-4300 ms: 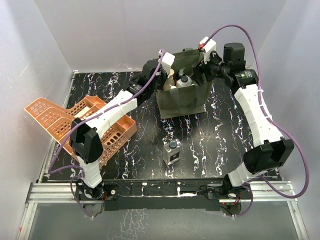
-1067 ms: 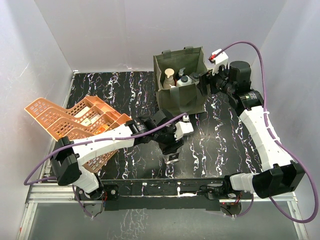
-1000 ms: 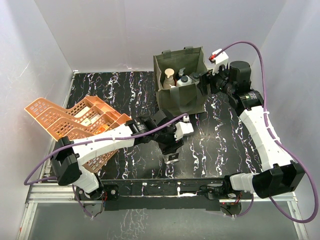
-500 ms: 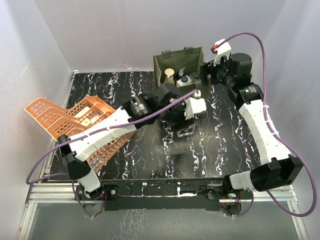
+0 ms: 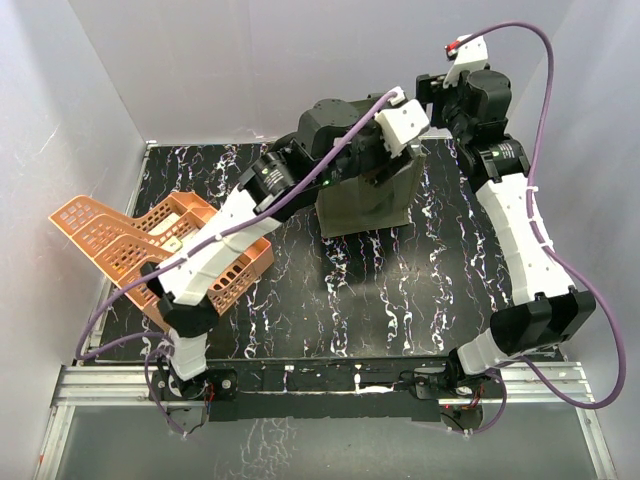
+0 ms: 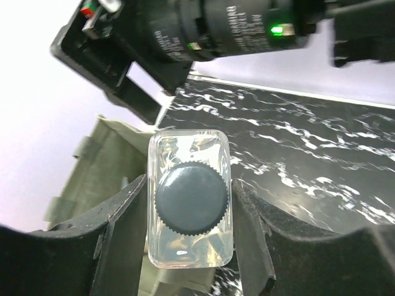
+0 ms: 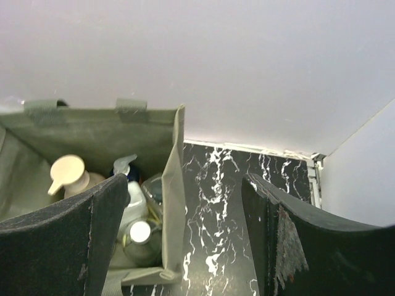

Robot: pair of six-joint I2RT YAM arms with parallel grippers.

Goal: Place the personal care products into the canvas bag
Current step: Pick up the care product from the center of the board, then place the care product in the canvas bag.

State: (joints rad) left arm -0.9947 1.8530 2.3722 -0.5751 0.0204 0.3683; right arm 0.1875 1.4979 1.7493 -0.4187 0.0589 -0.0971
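Observation:
My left gripper [image 6: 191, 228] is shut on a square clear bottle [image 6: 191, 206] with a dark round cap, held by its sides. It hangs above the open top of the olive canvas bag [image 6: 92, 166], which stands at the back of the table [image 5: 365, 205]. In the top view the left gripper [image 5: 378, 158] covers the bag's mouth. My right gripper [image 7: 185, 185] is open, high over the bag's right wall [image 7: 176, 203], holding nothing. Inside the bag I see a tan pump bottle [image 7: 68, 172], a white spray bottle [image 7: 133, 197] and a white-capped clear bottle [image 7: 141, 233].
Orange lattice baskets [image 5: 150, 245] lie stacked at the left of the black marbled table [image 5: 400, 290]. The right arm's wrist [image 6: 203, 31] hangs close above and behind the held bottle. White walls close the back and sides.
The left gripper closed on the square bottle at the table's front, lifted it and carried it back and up over the bag. The right gripper rose from the bag's right rim.

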